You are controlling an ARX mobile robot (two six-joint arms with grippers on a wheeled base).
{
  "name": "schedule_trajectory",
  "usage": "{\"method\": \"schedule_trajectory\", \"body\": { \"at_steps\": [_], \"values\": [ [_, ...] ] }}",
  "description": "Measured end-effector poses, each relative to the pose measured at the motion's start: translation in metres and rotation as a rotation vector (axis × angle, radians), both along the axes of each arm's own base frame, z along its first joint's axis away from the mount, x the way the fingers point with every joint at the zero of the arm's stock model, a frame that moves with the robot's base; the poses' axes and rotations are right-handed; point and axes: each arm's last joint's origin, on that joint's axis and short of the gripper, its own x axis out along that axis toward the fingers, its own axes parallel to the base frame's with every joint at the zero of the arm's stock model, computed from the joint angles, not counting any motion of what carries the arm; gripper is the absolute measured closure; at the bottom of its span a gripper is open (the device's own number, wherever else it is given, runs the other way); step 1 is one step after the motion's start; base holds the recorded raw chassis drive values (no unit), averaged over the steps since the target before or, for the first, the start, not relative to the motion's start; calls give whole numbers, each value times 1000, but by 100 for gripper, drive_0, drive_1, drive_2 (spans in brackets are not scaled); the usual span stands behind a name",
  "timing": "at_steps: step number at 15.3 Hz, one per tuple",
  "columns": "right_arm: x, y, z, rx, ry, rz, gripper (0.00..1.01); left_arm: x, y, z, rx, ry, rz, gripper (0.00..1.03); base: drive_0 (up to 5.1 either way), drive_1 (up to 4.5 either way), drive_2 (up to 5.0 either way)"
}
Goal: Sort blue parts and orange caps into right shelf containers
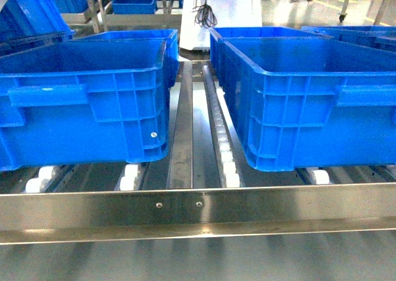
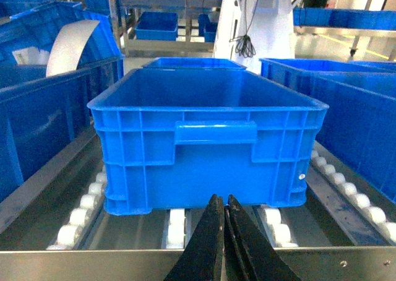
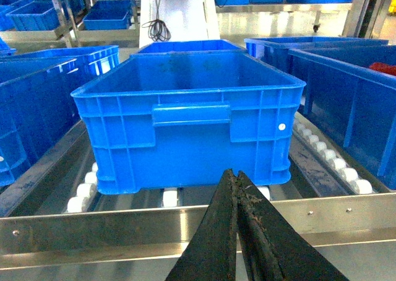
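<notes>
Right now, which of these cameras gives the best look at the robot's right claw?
The right wrist view: the right gripper fills the bottom centre, its two black fingers pressed together, pointing at a blue crate on the rollers. The head view and the left wrist view do not show it; the latter shows only the left gripper, also shut.

Just ahead of my fingers runs a steel rail [image 1: 198, 207], and beyond it lanes of white rollers [image 2: 80, 216] on a metal rack. Farther off stand metal shelves [image 2: 154, 43], a white column [image 1: 226, 8] with a dangling black cable [image 1: 204, 15], and a pale, glossy floor [image 3: 272, 24].
</notes>
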Motion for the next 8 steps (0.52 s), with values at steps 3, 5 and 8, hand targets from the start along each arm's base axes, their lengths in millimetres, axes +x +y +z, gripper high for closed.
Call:
{"method": "schedule_trajectory", "body": {
  "at_steps": [3,5,8],
  "values": [
    [-5,0,0,0,3,0,99,-7,0,1,0,5,0,101,0,0,0],
    [-8,0,0,0,3,0,99,-12,0,2,0,-2,0,101,0,0,0],
    [-12,0,-1,0,3,0,99,-17,0,2,0,-3,0,101,0,0,0]
  ]
}}
